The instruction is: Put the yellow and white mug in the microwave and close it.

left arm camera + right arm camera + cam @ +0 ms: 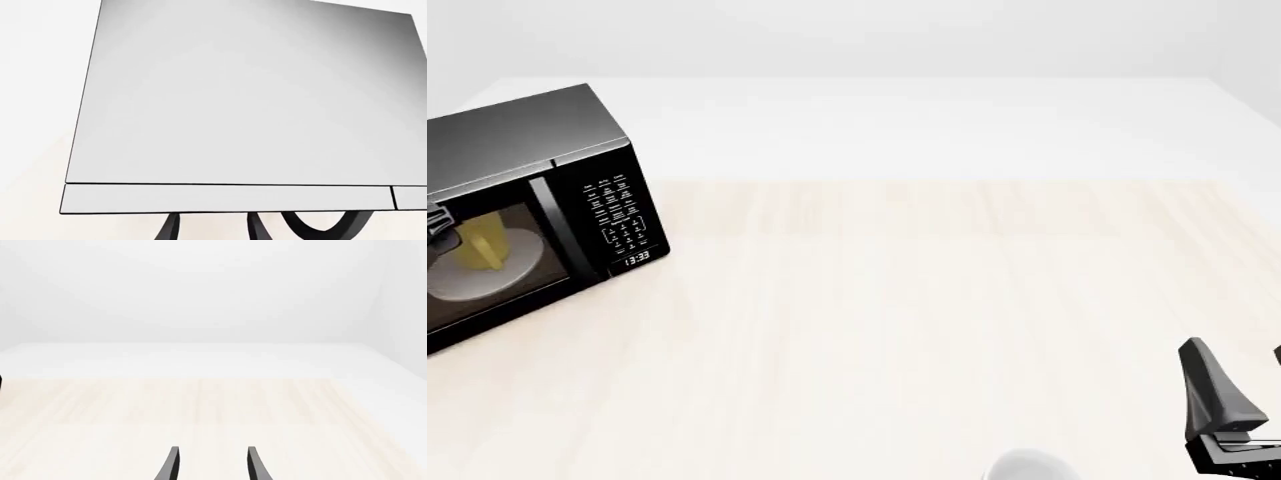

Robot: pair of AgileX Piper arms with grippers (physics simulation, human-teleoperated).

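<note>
Mug first: the yellow and white mug (483, 247) sits inside the microwave (547, 190), on the round white plate (481, 278). I see it through the dark window. The microwave stands at about 9 o'clock in the front view, at the left edge of the table (934, 300). Its button panel (618, 220) and little clock (638, 259) face out toward 4 o'clock.

I think the mug part is done. The door part is what is left, or it is almost done. I cannot tell if the door is all the way closed.

The left gripper (438, 228) peeks in at the far left edge, right against the front of the microwave. In the left wrist view a big gray flat face (240, 100) fills the picture, so the arm is very near it. The two dark fingers (170, 227) stand apart there, holding nothing.

The right gripper (210, 465) waits at about 4 o'clock in the front view, well apart from the microwave. Its fingers are spread a little, with nothing between them. A white rounded thing (1030, 466) shows at 6 o'clock. It is not the mug we want.

To do this step well, push the door flat and slow with the left arm. Push near the edge by the buttons, far from the hinge. Do not shove hard, or the whole microwave may slide. Keep the right arm away.
</note>
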